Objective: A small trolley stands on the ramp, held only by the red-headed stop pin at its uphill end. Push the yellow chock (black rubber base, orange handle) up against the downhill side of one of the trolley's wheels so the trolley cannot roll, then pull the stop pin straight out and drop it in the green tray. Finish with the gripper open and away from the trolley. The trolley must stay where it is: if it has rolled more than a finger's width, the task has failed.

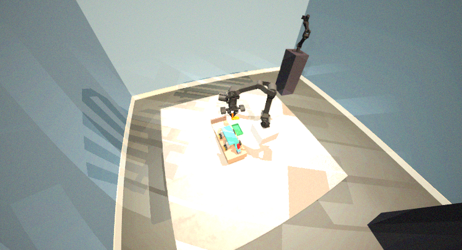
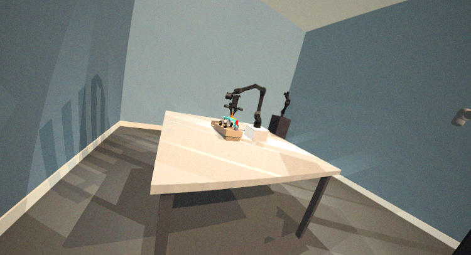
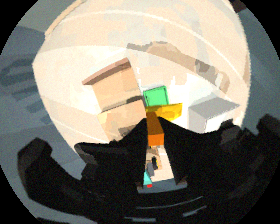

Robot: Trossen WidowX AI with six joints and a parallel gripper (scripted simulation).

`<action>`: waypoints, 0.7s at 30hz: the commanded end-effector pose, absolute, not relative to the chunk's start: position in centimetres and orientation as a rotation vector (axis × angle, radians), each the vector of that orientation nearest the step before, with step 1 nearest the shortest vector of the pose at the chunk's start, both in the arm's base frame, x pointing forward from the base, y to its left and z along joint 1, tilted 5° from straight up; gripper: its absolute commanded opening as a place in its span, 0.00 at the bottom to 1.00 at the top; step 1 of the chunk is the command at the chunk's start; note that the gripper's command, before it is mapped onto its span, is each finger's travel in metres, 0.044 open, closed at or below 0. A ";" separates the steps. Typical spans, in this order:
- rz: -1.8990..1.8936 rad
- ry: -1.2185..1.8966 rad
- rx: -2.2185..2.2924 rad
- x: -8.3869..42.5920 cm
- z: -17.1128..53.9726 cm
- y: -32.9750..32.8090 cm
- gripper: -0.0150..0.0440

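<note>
One gripper (image 1: 233,115) (image 2: 232,114) (image 3: 151,120) pinches the yellow chock (image 1: 235,117) (image 3: 172,111) by its orange handle (image 1: 232,114) (image 2: 232,115) (image 3: 155,134). Near it are the trolley (image 1: 230,135) (image 2: 229,119) and green tray (image 1: 241,130) (image 3: 166,95).

The yellow chock (image 1: 235,117) (image 3: 172,111), its orange handle upright, is off the ramp near its low end; the turquoise-topped, black-wheeled trolley (image 1: 229,135) (image 2: 227,117) stands on the ramp, the red-headed stop pin (image 1: 238,146) (image 2: 237,122) at its uphill end, near the green tray (image 1: 241,133) (image 3: 146,99).
</note>
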State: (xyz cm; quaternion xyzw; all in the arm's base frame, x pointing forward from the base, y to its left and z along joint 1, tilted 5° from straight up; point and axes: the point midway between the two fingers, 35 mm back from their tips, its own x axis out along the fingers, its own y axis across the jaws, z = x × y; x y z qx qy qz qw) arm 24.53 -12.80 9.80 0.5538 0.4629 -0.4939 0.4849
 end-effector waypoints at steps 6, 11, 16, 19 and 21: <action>-1.413 0.989 1.590 24.7 9.9 -13.0 0.25; -1.537 0.895 1.726 24.7 9.9 -13.0 0.25; -1.659 0.789 1.857 24.7 9.9 -13.1 0.25; -1.732 0.720 1.934 24.7 9.9 -13.1 0.25; -1.780 0.672 1.985 24.7 9.9 -13.1 0.25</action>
